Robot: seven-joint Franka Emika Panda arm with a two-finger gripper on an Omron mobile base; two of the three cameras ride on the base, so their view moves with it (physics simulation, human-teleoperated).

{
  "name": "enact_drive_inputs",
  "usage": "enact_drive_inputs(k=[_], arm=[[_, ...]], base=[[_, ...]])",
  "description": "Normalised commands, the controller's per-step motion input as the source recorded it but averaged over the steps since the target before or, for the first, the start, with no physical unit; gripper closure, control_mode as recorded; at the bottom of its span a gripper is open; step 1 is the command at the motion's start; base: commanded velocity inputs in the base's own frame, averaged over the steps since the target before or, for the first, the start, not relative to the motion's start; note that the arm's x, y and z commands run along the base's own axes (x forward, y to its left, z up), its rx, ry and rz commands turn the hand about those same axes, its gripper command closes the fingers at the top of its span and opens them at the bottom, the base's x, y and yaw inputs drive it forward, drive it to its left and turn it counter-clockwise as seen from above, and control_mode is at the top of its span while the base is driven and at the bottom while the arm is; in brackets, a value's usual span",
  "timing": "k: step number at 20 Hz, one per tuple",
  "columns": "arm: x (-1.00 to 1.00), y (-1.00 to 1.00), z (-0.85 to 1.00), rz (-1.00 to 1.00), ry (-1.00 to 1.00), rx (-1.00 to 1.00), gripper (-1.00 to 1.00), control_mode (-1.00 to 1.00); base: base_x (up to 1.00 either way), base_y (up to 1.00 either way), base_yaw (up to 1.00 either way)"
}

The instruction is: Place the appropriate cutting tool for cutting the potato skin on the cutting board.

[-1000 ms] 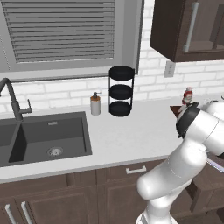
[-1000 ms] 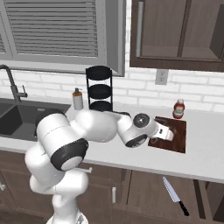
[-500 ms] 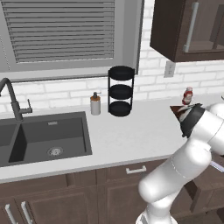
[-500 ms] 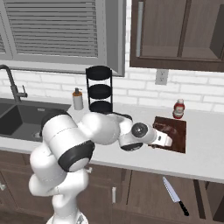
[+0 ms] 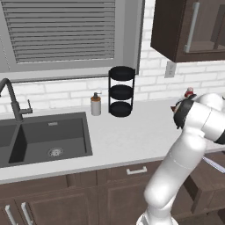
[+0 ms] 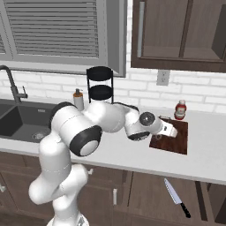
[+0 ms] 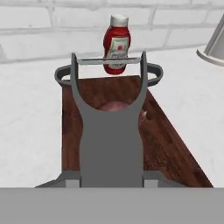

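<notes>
**Lowering the peeler onto the board**

Holding the peeler [image 7: 109, 131] clamped by its handle, the gripper [image 6: 170, 129] hung over the near-left part of the cutting board [image 6: 179, 141]. Seen from the hand view, the potato [image 7: 114, 106] lay on the board just behind the peeler's forked head, the ketchup bottle [image 7: 116, 42] beyond. A good placement probably meant descending onto bare wood beside the potato, then releasing low so the tool would not slide off.

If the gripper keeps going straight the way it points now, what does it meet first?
The gripper, shut on the peeler, points low along the board. The potato lies first in line, then the ketchup bottle beyond the board; depth is hard to judge.
</notes>
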Motion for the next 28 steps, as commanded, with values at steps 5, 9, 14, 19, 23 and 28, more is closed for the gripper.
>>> enact_drive_inputs(k=[5, 9, 14, 19, 23, 28], arm=[[0.00, -0.17, -0.31, 0.01, -0.14, 0.00, 1.00, -1.00], [0.00, -0.05, -0.21, 0.01, -0.08, 0.00, 1.00, -1.00], [-0.01, 0.01, -0.25, 0.00, 0.02, 0.01, -1.00, -1.00], [0.00, -0.14, 0.00, 0.01, 0.03, 0.07, -1.00, -1.00], [0.00, -0.31, 0.32, 0.09, 0.01, 0.06, -1.00, -1.00], [0.00, -0.31, 0.70, 0.14, 0.01, 0.00, -1.00, -1.00]], base=[[0.00, 0.00, 0.00], [0.00, 0.00, 0.00], [0.00, 0.00, 0.00], [0.00, 0.00, 0.00], [0.00, 0.00, 0.00], [0.00, 0.00, 0.00]])
